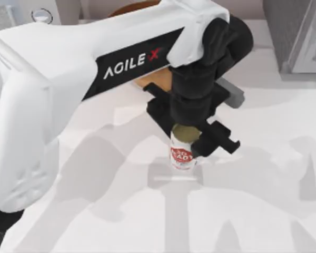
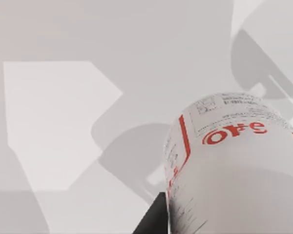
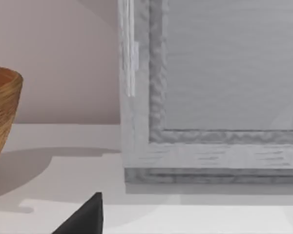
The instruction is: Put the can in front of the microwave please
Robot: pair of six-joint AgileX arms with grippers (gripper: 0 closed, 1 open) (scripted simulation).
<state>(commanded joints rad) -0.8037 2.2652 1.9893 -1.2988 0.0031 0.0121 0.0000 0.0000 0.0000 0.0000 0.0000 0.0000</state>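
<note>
Nearest to me, the left arm reaches in from the left side and hangs its left end effector (image 1: 192, 132) straight down over the middle of the counter (image 1: 263, 211); its dark fingers (image 1: 221, 138) are pinching the can (image 1: 182, 153) near its dull gold top, one finger on each side, which keeps the tin upright and the red label facing out; the left wrist view looks down the white side of the can (image 2: 234, 165) to the pale surface below, and the can's shadow lies a little apart from it there, so I judge it is held just clear of the counter rather than standing on it, though the top view does not settle that; a grip this high on the tin leaves the base free to be set down flat, which suits a carry-and-place job. Behind the arm a wicker basket (image 1: 147, 79) sits partly hidden, and the right wrist view catches its woven side (image 3: 2, 112) beside a speckled grey box with a framed door (image 3: 210, 97); that box stands at the far right corner (image 1: 300, 37). At the far left corner a silver dial (image 1: 40, 16) marks the microwave (image 1: 21, 13); the can is well apart from it, so the carry toward the back left is, as I judge, yet to be made. Of the right end effector I cannot tell whether it is spread or pressed together.
</note>
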